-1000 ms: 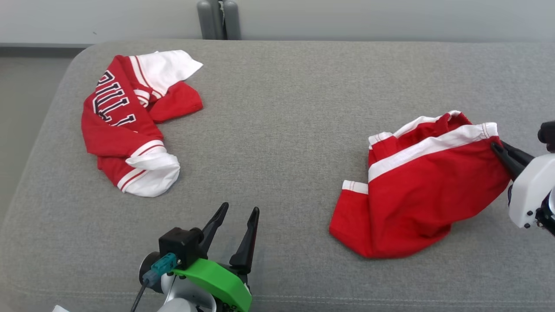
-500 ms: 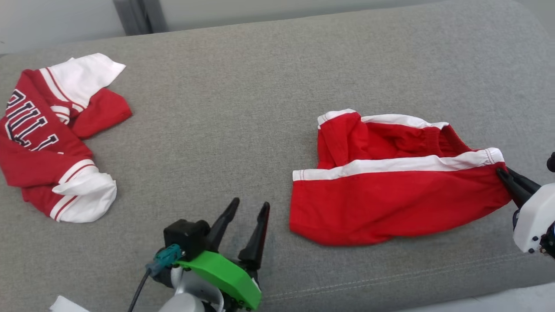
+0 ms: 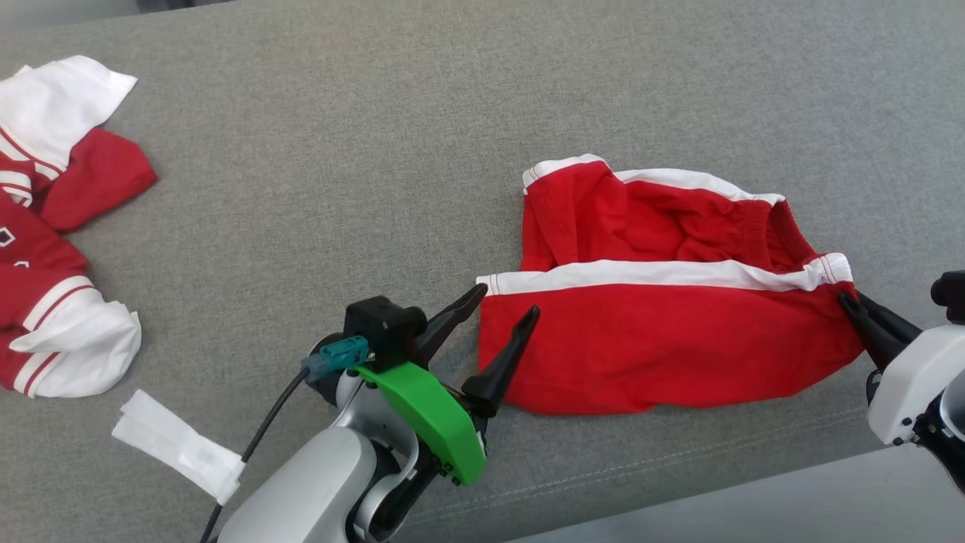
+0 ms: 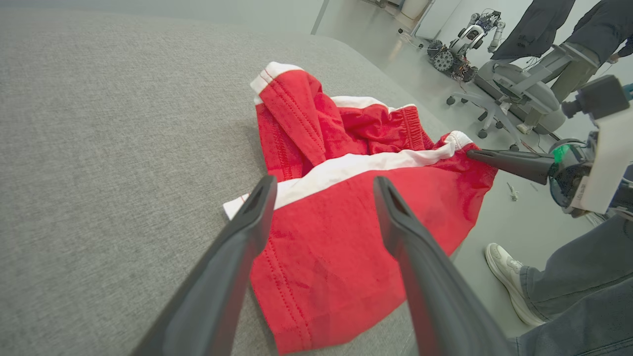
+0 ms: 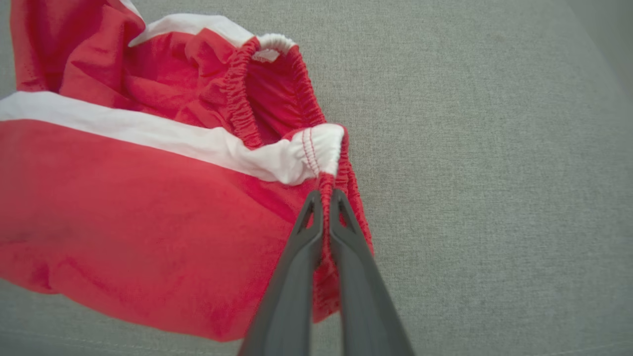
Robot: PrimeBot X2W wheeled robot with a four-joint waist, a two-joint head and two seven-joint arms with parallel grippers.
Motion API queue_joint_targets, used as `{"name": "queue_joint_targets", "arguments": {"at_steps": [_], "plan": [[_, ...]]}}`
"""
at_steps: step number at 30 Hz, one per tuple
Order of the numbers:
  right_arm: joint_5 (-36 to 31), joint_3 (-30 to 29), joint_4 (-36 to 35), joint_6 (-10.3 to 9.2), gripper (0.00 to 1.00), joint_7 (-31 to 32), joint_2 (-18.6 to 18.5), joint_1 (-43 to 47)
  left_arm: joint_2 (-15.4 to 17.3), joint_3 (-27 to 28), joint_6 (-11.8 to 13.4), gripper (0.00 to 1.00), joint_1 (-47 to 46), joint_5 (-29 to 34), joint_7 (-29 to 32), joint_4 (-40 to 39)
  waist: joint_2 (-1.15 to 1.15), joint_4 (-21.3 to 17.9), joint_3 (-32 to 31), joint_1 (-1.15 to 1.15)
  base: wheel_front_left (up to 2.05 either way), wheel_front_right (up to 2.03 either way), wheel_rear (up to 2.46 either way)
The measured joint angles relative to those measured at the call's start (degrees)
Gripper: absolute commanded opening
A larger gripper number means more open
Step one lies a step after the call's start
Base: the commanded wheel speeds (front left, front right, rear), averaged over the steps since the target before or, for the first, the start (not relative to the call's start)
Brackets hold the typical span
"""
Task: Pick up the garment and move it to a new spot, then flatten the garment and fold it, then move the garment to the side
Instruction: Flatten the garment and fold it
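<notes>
1. Head view: the grey upholstered surface (image 3: pixel 301 188) carries everything. There is wide bare room behind and to the left of the garment, and the front edge runs near its lower hem.
2. The garment (image 3: pixel 663 339) lies right of centre, half spread, with the far leg rumpled. I judge flattening to be the step in hand.
3. A second red-and-white top (image 3: pixel 45 249) sits well apart at far left.
4. The right end effector (image 5: pixel 324 195) is pinched tight on the waistband corner.
5. The left end effector (image 3: pixel 508 299) is spread wide and empty at the hem corner. Next I would close there and pull leftward, away from the front edge.
6. A white strip (image 3: pixel 177 449) lies beside my left arm.
</notes>
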Motion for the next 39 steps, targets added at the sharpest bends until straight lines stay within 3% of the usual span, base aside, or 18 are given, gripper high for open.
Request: {"name": "queue_joint_targets", "arguments": {"at_steps": [5,9,25,39], "plan": [[-0.6,1.0,-0.5,0.47,0.0,-0.3,1.3,-1.3,0.5,-1.4,-2.7,1.0,-4.2,0.5,2.7,1.5,0.0,-1.0,1.6,0.0,0.0,0.0,0.0],[-0.9,1.3,-0.6,0.52,0.0,-1.1,2.4,-2.1,2.8,-2.1,-3.0,1.0,-7.3,3.2,3.7,3.9,0.0,-2.1,2.6,0.0,0.0,0.0,0.0],[-1.2,2.2,1.3,1.01,0.0,-2.6,5.1,-2.9,7.5,-5.0,-4.7,1.0,-11.6,3.6,5.3,10.3,0.0,-6.3,5.1,0.0,0.0,0.0,0.0],[-1.3,2.6,3.3,1.52,0.0,-3.5,5.7,-3.1,7.1,-9.8,-4.8,1.0,-13.8,1.1,4.4,12.3,0.0,-6.8,5.3,0.0,0.0,0.0,0.0]]}}
